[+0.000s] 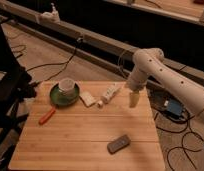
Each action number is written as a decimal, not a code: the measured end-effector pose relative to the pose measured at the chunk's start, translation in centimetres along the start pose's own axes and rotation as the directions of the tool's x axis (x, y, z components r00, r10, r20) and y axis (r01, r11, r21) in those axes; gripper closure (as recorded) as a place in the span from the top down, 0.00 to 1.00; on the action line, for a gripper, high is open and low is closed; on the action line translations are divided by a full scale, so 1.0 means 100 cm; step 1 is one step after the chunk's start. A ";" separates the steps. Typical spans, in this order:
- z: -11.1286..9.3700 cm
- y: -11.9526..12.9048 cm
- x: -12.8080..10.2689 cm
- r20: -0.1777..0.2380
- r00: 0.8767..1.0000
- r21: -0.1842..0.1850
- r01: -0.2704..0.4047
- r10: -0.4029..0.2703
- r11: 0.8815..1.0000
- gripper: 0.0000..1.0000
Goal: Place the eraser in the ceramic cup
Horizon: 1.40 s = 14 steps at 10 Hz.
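Observation:
The eraser (118, 144), a flat dark grey block, lies on the wooden table (85, 130) near the front edge, right of centre. Standing in a green dish (56, 98) at the table's back left is the white ceramic cup (66, 87). My gripper (133, 99) hangs fingers down over the table's back right part, on the white arm (160, 72) that reaches in from the right. It is open and holds nothing. The eraser lies well in front of it and a little to its left. The cup is far to its left.
A pale cream square block (87, 97) and a long white bar (110, 93) lie between the dish and the gripper. An orange-red tool (46, 116) lies at the left. A dark chair (10, 95) stands left of the table. Cables and a blue box (172, 107) lie on the floor.

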<state>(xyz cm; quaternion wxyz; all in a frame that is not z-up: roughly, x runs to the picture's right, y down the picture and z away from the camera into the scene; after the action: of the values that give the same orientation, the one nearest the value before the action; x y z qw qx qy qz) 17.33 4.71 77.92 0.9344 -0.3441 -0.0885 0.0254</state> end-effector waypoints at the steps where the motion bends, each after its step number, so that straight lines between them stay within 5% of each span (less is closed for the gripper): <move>1: 0.000 0.000 0.000 0.000 1.000 0.000 0.000 0.000 1.000 0.80; 14: -0.001 0.004 0.001 0.016 1.000 -0.022 -0.013 0.013 1.000 0.80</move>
<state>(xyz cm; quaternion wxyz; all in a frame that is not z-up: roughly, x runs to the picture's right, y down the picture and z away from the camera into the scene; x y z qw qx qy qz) 17.45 4.97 77.67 0.9296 -0.3547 -0.0939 0.0334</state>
